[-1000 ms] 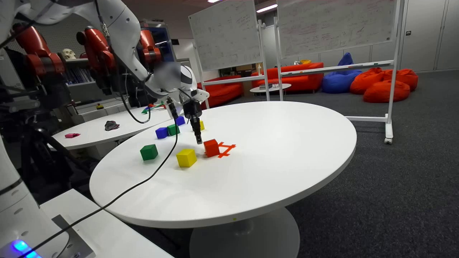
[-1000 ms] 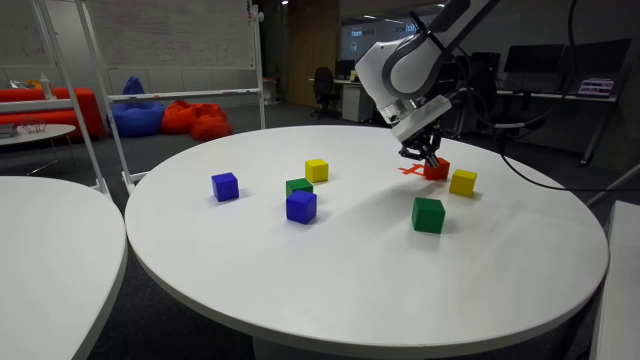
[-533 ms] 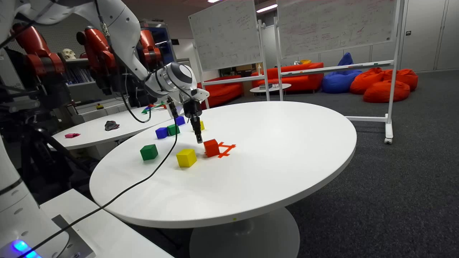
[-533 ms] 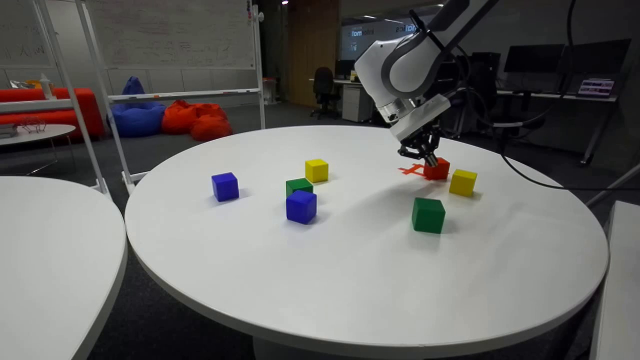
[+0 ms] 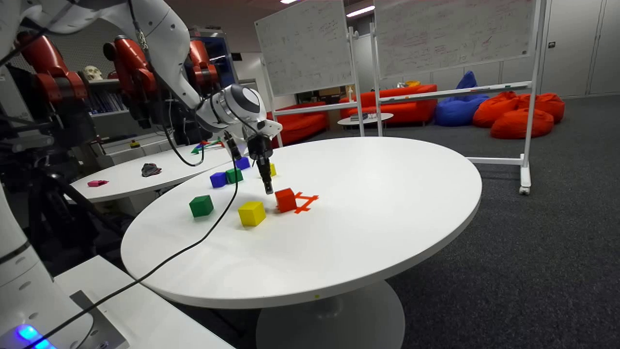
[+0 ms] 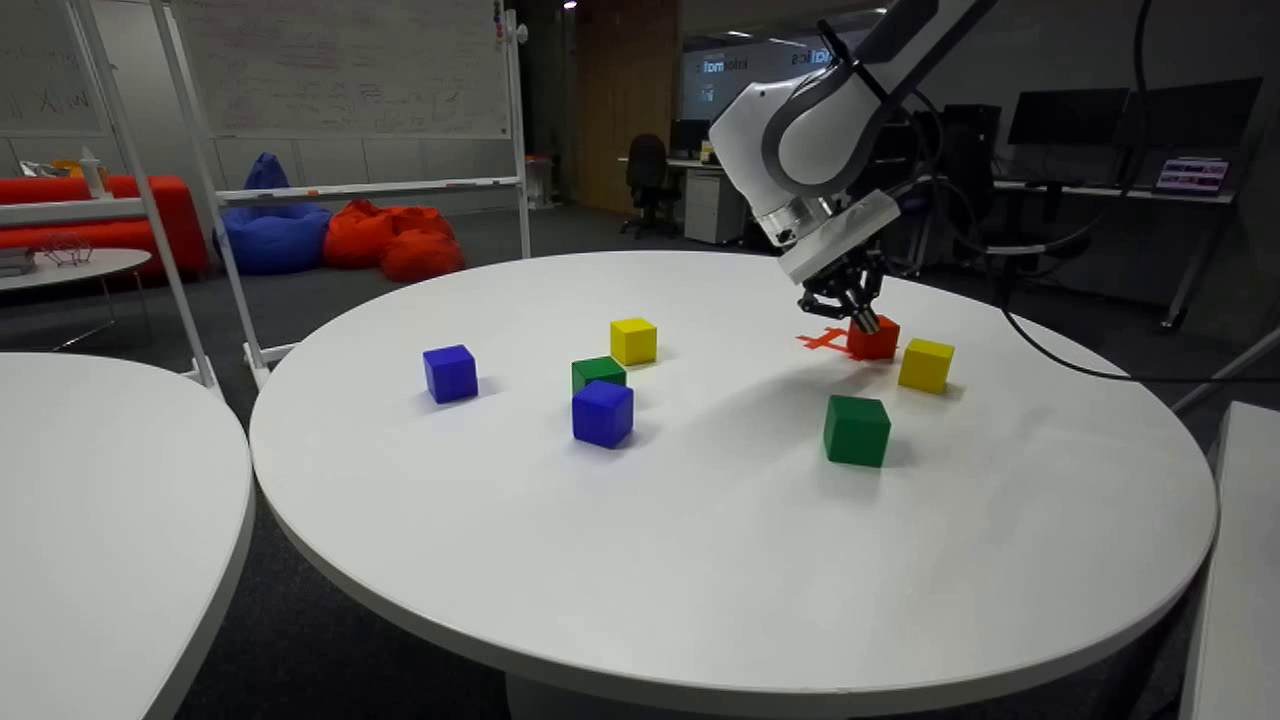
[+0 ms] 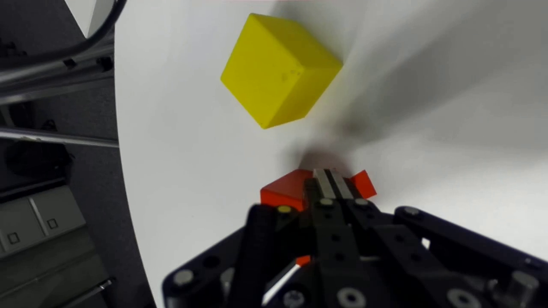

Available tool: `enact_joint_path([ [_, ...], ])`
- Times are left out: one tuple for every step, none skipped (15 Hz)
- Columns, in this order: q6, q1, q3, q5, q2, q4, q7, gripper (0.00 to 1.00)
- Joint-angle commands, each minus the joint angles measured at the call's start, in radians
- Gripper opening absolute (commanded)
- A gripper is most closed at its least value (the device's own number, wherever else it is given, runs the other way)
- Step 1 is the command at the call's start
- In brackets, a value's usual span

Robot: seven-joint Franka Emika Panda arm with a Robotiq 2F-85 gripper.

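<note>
White arm [image 5: 167, 39] arched forward, wrist [image 6: 815, 150] bent downward, black hand [image 7: 332, 179] angled low, its two fingers [image 7: 323, 183] pressed together

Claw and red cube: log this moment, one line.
claw: shut, holding nothing | red cube: on white table, by claw, contact unclear | red marking: visible beside cube | nearer yellow cube: apart

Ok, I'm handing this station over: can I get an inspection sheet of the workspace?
Surface: round white table with red tape; small yellow spot on its rim.
Things: red cube at the tape; two yellow cubes, two green cubes, two blue cubes elsewhere on the table.
Clutter: pink item and dark item on a neighbouring table.
Jaws: shut, nothing held, close to the red cube; contact unclear.
Cables: black cable hangs slack from the arm; table contact unclear.
Surroundings: whiteboards, red sofa, beanbags.
</note>
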Motion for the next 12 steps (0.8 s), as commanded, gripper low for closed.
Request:
enact_joint_path([
  [-0.103, -0.005, -0.018, 0.033, 0.041, 0.048, 0.131, 0.00],
  [-0.127, -0.012, -0.020, 0.044, 0.049, 0.055, 0.165, 0.00],
  [-0.142, -0.020, -0.020, 0.053, 0.056, 0.059, 0.186, 0.00],
  [-0.156, -0.025, -0.022, 0.062, 0.062, 0.062, 0.210, 0.00],
  [-0.112, -0.018, -0.009, 0.026, 0.040, 0.031, 0.176, 0.00],
  [-0.115, -0.021, -0.010, 0.026, 0.047, 0.032, 0.182, 0.01],
  [-0.115, -0.021, -0.010, 0.026, 0.048, 0.032, 0.181, 0.01],
  [-0.115, -0.020, -0.008, 0.026, 0.048, 0.033, 0.181, 0.01],
  [-0.115, -0.020, -0.006, 0.026, 0.048, 0.033, 0.181, 0.01],
  [-0.115, -0.020, -0.005, 0.027, 0.048, 0.033, 0.181, 0.01],
  [-0.115, -0.019, -0.005, 0.027, 0.048, 0.033, 0.181, 0.00],
  [-0.069, -0.033, 0.010, 0.014, 0.041, 0.019, 0.113, 0.00],
])
